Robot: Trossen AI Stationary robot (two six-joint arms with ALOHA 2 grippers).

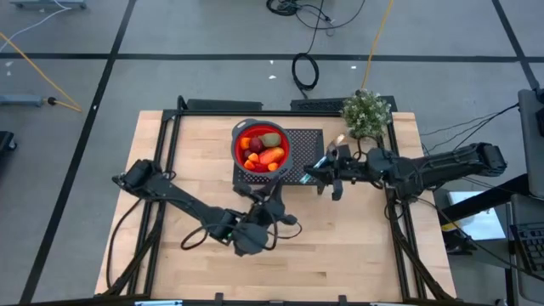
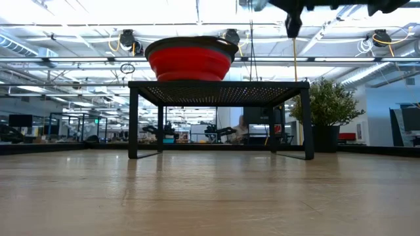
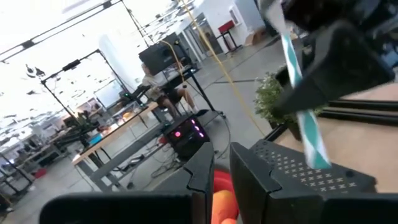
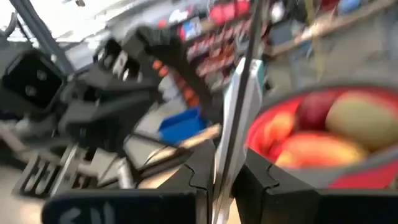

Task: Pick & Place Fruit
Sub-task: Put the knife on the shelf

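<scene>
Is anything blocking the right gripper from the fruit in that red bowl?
Nothing stands between them, but the right gripper is shut on a silver knife with a teal-and-white handle. It hovers over the black perforated metal stand, beside the round red bowl holding the fruit. The occupied grip is the obstacle.

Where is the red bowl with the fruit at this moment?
In the high view, the red bowl sits on the left part of the black perforated stand at the table's far middle, left of the right gripper.

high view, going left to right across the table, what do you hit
left pincer near the table's middle, red bowl of fruit on the black rack, right pincer holding the knife, potted plant
</scene>
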